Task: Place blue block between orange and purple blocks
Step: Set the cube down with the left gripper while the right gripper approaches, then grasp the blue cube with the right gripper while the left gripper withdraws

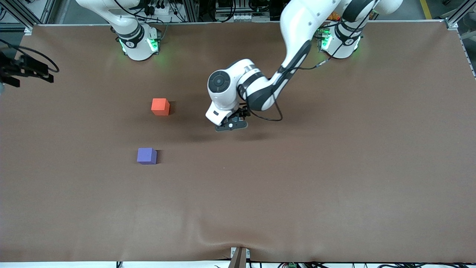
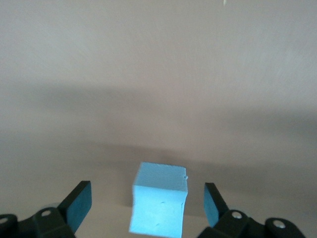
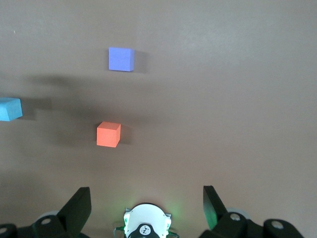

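Left gripper (image 2: 147,208) low over mid-table, jaws wide apart astride the small sky-blue matte cube (image 2: 160,199), not touching it; orange-red matte cube (image 1: 160,107) and violet-purple matte cube (image 1: 147,156) well apart toward the right arm's end; right gripper (image 3: 147,208) waits aloft, jaws spread, empty.

The front view looks steeply down from high across the brown cloth-covered counter (image 1: 334,178), facing both robot bases along its top edge. The left wrist camera sits low and close over the small sky-blue matte cube (image 2: 161,201). The right wrist camera hangs much higher, sharing the orange-red matte cube (image 3: 108,134) and violet-purple matte cube (image 3: 121,59) with the front view.
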You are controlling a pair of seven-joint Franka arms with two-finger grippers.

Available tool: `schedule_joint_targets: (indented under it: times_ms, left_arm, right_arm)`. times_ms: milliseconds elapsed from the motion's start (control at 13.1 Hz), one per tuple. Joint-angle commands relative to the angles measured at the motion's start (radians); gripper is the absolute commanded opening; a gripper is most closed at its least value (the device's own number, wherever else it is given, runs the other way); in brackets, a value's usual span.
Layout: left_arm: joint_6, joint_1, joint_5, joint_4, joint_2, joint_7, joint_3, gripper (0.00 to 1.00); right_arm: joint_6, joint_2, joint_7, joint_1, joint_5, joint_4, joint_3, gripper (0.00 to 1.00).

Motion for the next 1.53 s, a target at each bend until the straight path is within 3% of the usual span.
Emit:
schedule_joint_targets:
  times_ms: [0, 306, 459, 842, 1071, 1301, 1454]
  left_arm:
    - [-0.090, 0.068, 0.009, -0.035, -0.160, 0.002, -0.001, 1.00]
    - [-0.240, 0.285, -0.023, -0.037, -0.295, 0.163, -0.012, 1.00]
    - [-0.296, 0.399, -0.043, -0.038, -0.333, 0.281, -0.012, 1.00]
    - [-0.417, 0.644, -0.043, -0.041, -0.405, 0.615, -0.012, 1.00]
    - [-0.491, 0.679, -0.043, -0.047, -0.450, 0.714, -0.012, 1.00]
    - [-0.509, 0.723, -0.036, -0.113, -0.546, 0.818, -0.003, 1.00]
    - [-0.509, 0.709, -0.036, -0.174, -0.618, 0.919, 0.077, 1.00]
  right_arm:
    - [-0.018, 0.146, -0.031, 0.018, 0.016, 0.021, 0.000, 1.00]
    - [0.053, 0.148, 0.016, 0.136, 0.060, -0.023, 0.008, 1.00]
    - [0.098, 0.149, 0.256, 0.205, 0.162, -0.065, 0.008, 1.00]
    - [0.393, 0.159, 0.512, 0.452, 0.213, -0.218, 0.012, 1.00]
    - [0.644, 0.194, 0.597, 0.596, 0.215, -0.344, 0.015, 1.00]
    - [0.774, 0.286, 0.678, 0.687, 0.217, -0.346, 0.014, 1.00]
    - [0.865, 0.347, 0.695, 0.741, 0.217, -0.347, 0.014, 1.00]
